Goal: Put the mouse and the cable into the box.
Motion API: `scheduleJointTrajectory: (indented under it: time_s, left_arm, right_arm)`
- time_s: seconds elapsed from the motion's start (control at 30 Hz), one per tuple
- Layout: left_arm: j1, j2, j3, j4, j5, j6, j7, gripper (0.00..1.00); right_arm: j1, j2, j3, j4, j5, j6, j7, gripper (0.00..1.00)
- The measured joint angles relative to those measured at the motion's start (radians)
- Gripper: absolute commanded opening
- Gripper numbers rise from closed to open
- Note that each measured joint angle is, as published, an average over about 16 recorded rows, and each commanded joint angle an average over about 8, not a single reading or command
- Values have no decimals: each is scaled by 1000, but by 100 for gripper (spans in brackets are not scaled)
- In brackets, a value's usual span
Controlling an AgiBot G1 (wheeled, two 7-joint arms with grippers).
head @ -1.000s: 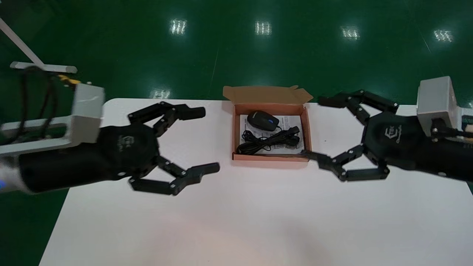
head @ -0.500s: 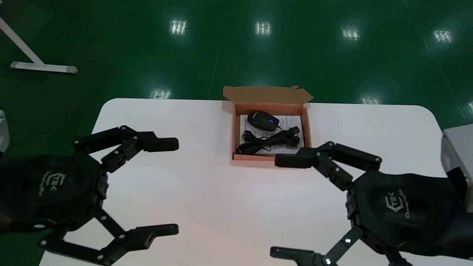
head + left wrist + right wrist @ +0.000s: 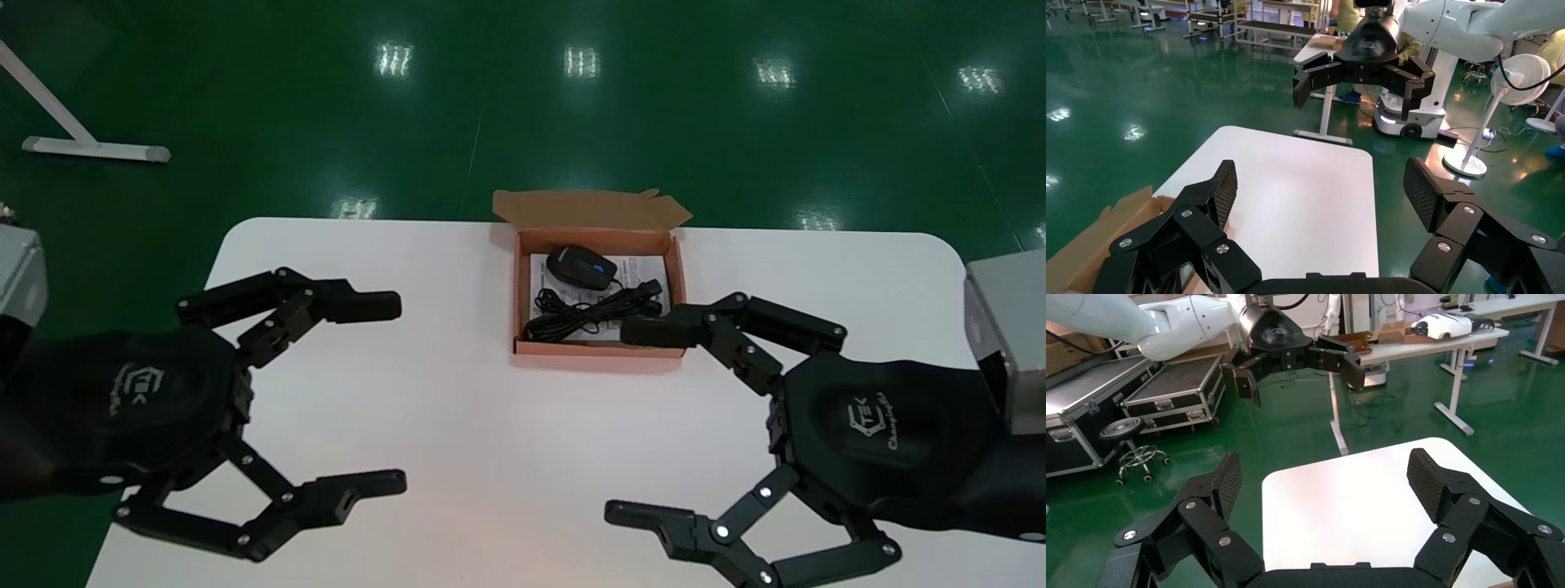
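An open cardboard box stands at the far middle of the white table. Inside it lie a black mouse and a coiled black cable on a printed sheet. My left gripper hovers open over the table's near left, nothing between its fingers. My right gripper hovers open over the near right; its upper fingertip overlaps the box's near right corner in the head view. In the left wrist view my left gripper is open, a box flap at the edge. The right gripper is open and empty.
A white stand foot lies on the green floor beyond the table's far left. Each wrist view shows the other arm's gripper farther off, over the floor. The table's middle between the two grippers is bare white surface.
Both arms swung from beside the box to the near part of the table a second ago. In the last half second both grippers rose slightly toward the box, still open.
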State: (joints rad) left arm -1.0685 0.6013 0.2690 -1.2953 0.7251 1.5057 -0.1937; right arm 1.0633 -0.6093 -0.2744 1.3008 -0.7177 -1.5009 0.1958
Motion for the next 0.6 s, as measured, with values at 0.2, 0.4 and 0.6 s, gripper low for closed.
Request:
scheduleJointTrajectory:
  time_s: [0.2, 0.4, 0.6]
  left_arm:
    - [-2, 3, 4, 4, 2, -4, 2, 100]
    - [-3, 6, 6, 7, 3, -6, 3, 100]
    - [-4, 7, 8, 8, 4, -8, 4, 100]
  right_arm:
    - [4, -1, -2, -7, -5, 2, -4, 100]
    - [7, -1, -3, -11, -8, 4, -6, 100]
    - [9, -1, -4, -14, -11, 5, -8, 100]
